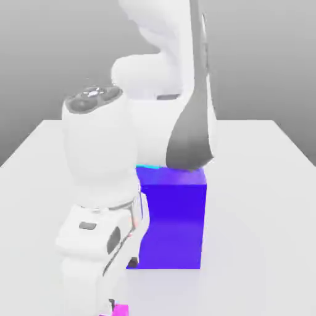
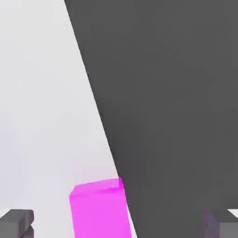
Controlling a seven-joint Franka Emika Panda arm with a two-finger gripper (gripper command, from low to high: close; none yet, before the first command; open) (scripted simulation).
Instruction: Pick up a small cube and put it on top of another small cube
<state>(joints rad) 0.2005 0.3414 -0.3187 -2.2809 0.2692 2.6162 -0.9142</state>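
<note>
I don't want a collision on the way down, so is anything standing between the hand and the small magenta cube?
Nothing visible is. The hand is open, and the small magenta cube shows uncovered between its fingers. The big blue-violet block stands farther back in the exterior view, outside that gap.

My single arm (image 1: 99, 145) comes down from the top of the exterior view, folded over on itself — the upper links (image 1: 176, 37) stand in white with a broad grey panel, and the forearm end bulks out on the exterior view's left, its dark-capped joint (image 1: 94, 99) facing up. Below that my wrist (image 1: 102, 231) narrows and drops toward the table's near edge, leaning slightly. In the hand view I have my gripper (image 2: 119, 228) wide open — the two dark fingertips (image 2: 17, 224) stand well apart, facing each other with nothing clamped in them.
</note>
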